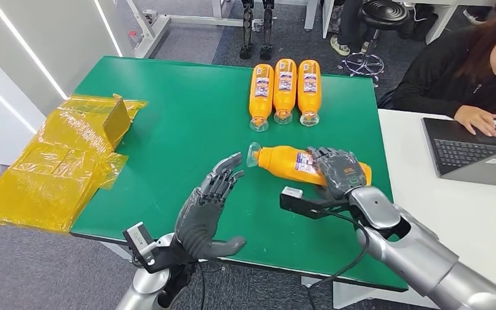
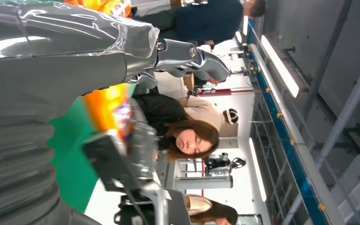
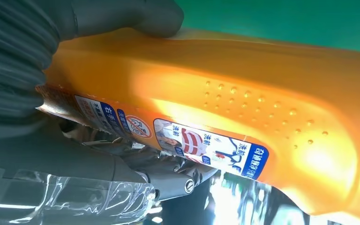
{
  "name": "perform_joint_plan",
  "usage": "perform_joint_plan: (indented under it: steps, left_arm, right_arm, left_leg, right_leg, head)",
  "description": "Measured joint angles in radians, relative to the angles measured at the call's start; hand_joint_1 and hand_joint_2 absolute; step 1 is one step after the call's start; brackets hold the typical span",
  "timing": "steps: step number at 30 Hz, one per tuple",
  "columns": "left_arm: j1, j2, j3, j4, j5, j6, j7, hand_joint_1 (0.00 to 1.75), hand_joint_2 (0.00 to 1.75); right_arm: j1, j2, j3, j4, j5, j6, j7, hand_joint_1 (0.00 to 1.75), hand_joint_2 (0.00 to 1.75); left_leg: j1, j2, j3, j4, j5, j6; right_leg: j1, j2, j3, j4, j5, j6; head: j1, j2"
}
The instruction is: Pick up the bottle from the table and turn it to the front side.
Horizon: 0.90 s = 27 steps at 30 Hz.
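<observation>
Right hand (image 1: 341, 170) grips bottle (image 1: 284, 161) — three bottles (image 1: 285, 89) beyond, laptop (image 1: 475, 152) alongside.

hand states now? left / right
Left hand: open, fingers apart, holding nothing, just short of the bottle's cap end.
Right hand: closed around the orange bottle, which lies on its side over the green table.

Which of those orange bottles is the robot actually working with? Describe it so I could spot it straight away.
Start at the green table. Near its far edge three orange bottles lie side by side in a neat row. Nearer the robot, one orange bottle lies apart and crosswise to that row, with the right hand gripping it.
</observation>
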Motion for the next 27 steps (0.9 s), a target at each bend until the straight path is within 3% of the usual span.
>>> perform_joint_plan:
  steps: [8, 12, 19, 27]
  left_arm:
    - [0.017, 0.007, 0.006, 0.000, -0.001, 0.055, 0.003, 0.00, 1.75]
    - [0.022, 0.009, 0.006, -0.001, 0.001, 0.087, 0.003, 0.00, 1.75]
    - [0.049, 0.005, 0.007, -0.032, 0.013, 0.116, 0.032, 0.00, 1.75]
    - [0.060, 0.001, 0.003, -0.045, 0.069, 0.125, 0.039, 0.00, 1.75]
  right_arm:
    - [0.187, -0.011, -0.173, -0.177, 0.118, -0.223, -0.021, 1.75, 1.75]
    - [0.304, -0.012, -0.234, -0.262, 0.152, -0.292, -0.044, 1.75, 1.75]
    - [0.473, 0.003, -0.286, -0.388, 0.190, -0.392, -0.050, 1.75, 1.75]
    - [0.623, 0.070, -0.301, -0.471, 0.169, -0.505, -0.153, 1.75, 1.75]
  left_leg:
    - [0.000, -0.001, -0.001, 0.000, 0.000, 0.000]
    - [0.000, -0.001, -0.001, 0.000, 0.000, 0.000]
    - [0.000, -0.001, -0.001, -0.001, -0.001, 0.000]
    - [0.000, -0.001, -0.001, -0.001, -0.001, 0.000]
  right_leg:
    - [0.000, -0.001, 0.000, 0.000, 0.000, 0.000]
    - [0.000, -0.001, 0.000, 0.000, -0.001, 0.000]
    - [0.000, -0.001, 0.000, 0.000, -0.001, 0.000]
    - [0.000, -0.001, 0.000, 0.000, -0.002, 0.000]
  head:
    - [0.000, 0.000]
    - [0.000, 0.000]
    - [0.000, 0.000]
    - [0.000, 0.000]
